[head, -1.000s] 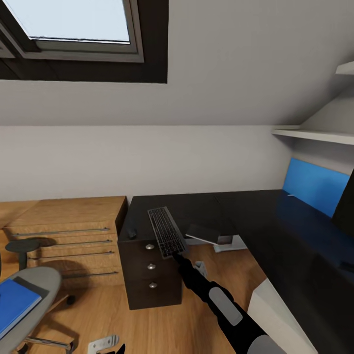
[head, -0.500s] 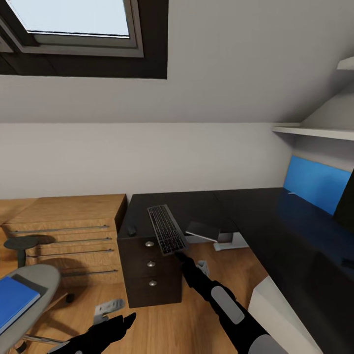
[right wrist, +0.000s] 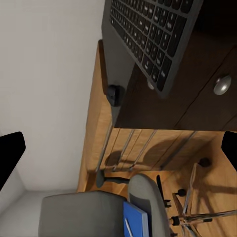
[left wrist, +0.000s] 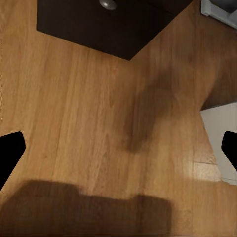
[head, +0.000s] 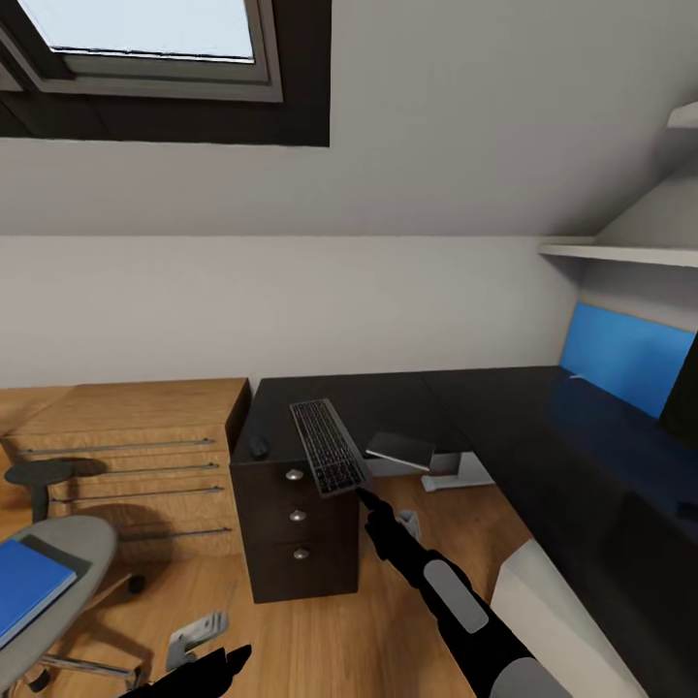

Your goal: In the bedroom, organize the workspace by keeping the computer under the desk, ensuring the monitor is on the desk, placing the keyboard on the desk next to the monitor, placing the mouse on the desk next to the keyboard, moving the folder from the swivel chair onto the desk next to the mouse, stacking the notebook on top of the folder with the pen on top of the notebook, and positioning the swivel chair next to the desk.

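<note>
**— Where are your jaws?**

— My left jaws hang low over the warm-brown wooden plank floor. They are spread, with a black fingertip at each edge of the wrist view and bare boards between. Near them on my left stands the grey-upholstered swivel chair, and the thin bright-blue folder lies flat on its seat.

**— And the right?**

— My right jaws reach forward on the black-and-grey arm. The right wrist view shows them spread too, with nothing between them. Their tip sits at the near end of the slim dark-keyed, silver-framed keyboard. I cannot tell whether they touch it.

**— Where is that keyboard?**

— It is on top of the black drawer unit with round silver knobs, and its near end juts past the front edge. A small dark rounded object sits beside it. The black flat worktop runs off to the right, with the blue panel along its back. The dark-framed skylight is above.
</note>
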Controlling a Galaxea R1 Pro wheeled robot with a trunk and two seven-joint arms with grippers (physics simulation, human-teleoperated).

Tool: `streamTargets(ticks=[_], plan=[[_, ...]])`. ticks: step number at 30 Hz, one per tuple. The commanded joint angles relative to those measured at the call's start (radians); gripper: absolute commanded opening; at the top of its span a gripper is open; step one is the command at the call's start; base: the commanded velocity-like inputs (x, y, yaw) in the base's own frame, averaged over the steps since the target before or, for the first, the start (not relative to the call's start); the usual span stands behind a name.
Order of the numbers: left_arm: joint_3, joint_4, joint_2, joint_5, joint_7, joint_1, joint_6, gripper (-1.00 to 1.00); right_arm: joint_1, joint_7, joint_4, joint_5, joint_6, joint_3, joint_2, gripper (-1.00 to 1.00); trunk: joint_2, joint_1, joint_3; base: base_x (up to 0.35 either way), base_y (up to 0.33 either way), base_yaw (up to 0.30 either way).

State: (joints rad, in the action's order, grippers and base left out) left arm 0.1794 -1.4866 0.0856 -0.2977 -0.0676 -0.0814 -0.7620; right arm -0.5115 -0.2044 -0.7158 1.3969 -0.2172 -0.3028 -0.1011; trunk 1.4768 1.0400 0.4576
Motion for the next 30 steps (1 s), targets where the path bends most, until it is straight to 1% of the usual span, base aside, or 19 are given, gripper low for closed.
streamTargets(ticks=[1,2,5,8,16,30], plan=[[0.017,0.042,0.001,0.002,-0.008,0.000,0.036,1.00,-0.001,-0.003,0.001,0.007,-0.001,0.000,0.000,1.00,0.008,0.004,0.004,0.000,0.000,0.000],[0.035,0.136,0.000,0.004,-0.008,0.000,0.156,1.00,-0.001,-0.004,0.000,0.003,0.002,-0.001,-0.001,1.00,0.015,0.008,0.007,0.000,0.000,0.000],[0.040,0.164,0.001,0.005,-0.007,0.000,0.192,1.00,-0.001,-0.003,0.001,0.001,0.002,-0.003,-0.001,1.00,0.036,0.019,0.017,0.000,0.000,0.000],[0.041,0.178,0.001,0.006,-0.006,0.000,0.202,1.00,-0.001,-0.004,0.001,0.000,0.002,-0.003,-0.001,1.00,0.057,0.031,0.026,0.000,0.000,0.000],[0.041,0.182,0.001,0.006,-0.006,0.000,0.206,1.00,-0.001,-0.009,-0.001,-0.011,0.001,-0.003,0.004,1.00,0.113,0.061,0.051,0.000,0.000,0.000],[0.041,0.184,0.000,0.007,-0.006,0.000,0.207,1.00,0.000,-0.009,0.001,-0.013,0.002,-0.001,0.007,1.00,0.211,0.115,0.095,0.000,0.000,0.000]])
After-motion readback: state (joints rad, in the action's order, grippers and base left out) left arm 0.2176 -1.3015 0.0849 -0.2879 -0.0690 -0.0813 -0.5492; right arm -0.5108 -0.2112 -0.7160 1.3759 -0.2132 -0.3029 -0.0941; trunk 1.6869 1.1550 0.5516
